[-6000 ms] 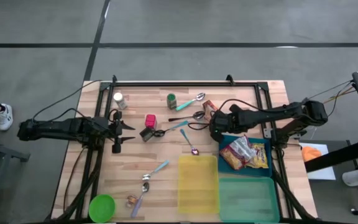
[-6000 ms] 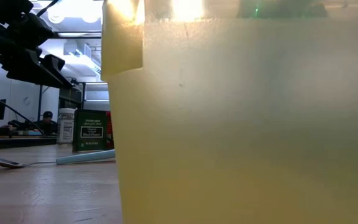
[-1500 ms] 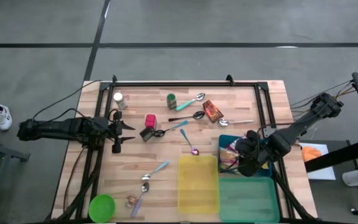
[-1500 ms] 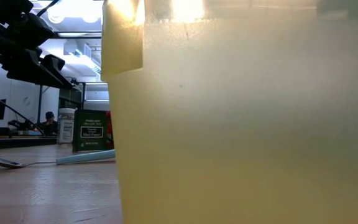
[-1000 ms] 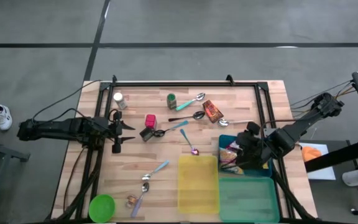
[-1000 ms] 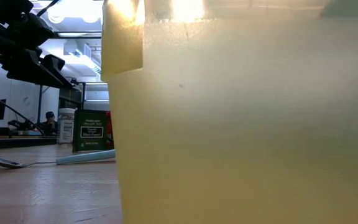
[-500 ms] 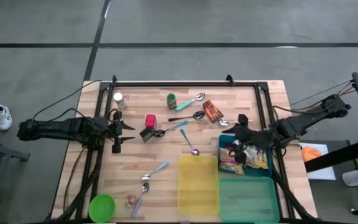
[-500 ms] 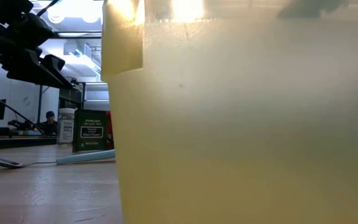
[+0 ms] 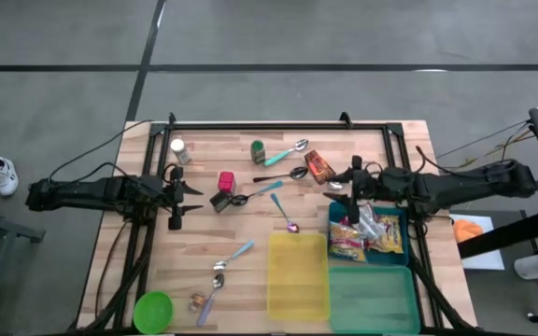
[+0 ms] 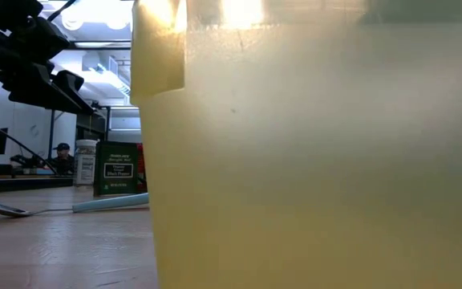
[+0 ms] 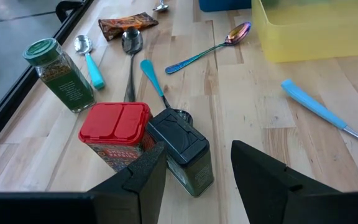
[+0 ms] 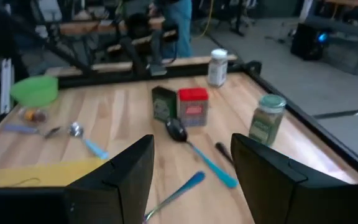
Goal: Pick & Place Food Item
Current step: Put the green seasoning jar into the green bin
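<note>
Now the right gripper (image 9: 351, 189), jaws apart and empty, has withdrawn from the blue tray (image 9: 398, 217) toward the desk (image 9: 250, 224) centre. The snack bag (image 9: 367, 233) lies in that tray; its print is unreadable. The left gripper (image 9: 177, 196) waits released.

Pale, matt wood-grain table (image 9: 250, 224); translucent yellow plastic bin (image 9: 297, 275), faintly glossy. Shiny metal spoon (image 11: 211, 46) with an iridescent sheen. Glossy, crinkled foil snack bag (image 9: 370, 233) in a blue plastic bin (image 9: 401, 217). Clear spice jar (image 11: 59, 76), green plastic cap.

Even overhead light, soft shadows; glaring ceiling lamps (image 10: 95, 16) low, blurred right-wrist view
</note>
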Robot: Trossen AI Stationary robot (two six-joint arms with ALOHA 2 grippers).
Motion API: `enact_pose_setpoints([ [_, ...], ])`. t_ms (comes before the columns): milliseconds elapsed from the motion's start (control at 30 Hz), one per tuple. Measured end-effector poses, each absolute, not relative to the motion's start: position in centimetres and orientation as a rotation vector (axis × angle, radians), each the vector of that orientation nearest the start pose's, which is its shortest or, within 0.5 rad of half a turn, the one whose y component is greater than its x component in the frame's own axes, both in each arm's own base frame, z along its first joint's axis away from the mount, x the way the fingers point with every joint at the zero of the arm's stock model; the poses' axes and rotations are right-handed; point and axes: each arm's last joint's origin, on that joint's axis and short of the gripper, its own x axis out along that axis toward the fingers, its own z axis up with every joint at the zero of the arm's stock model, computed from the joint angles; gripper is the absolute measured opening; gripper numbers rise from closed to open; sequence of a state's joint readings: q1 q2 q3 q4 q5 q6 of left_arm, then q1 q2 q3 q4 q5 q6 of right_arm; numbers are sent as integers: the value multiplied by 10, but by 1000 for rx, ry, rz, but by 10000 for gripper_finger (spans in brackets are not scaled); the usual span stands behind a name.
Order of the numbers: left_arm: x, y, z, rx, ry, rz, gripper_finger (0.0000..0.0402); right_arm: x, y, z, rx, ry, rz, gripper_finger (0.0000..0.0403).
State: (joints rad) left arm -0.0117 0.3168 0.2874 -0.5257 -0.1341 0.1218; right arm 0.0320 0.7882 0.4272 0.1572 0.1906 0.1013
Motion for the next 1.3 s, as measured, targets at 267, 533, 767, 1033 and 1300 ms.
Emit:
enact_pose_setpoints([
  [267,98,3,188,159,561,86,181,176,-24,224,101,213,-259,212],
  [533,98,3,188,159,560,86,181,177,-28,213,88,257,-354,212],
  [767,98,3,188,159,561,85,181,176,-29,214,142,237,-426,212],
  [1033,98,3,188,159,561,85,181,184,-31,219,150,231,-431,212],
  [1300,98,3,188,159,560,85,181,217,-51,242,144,241,-496,212],
])
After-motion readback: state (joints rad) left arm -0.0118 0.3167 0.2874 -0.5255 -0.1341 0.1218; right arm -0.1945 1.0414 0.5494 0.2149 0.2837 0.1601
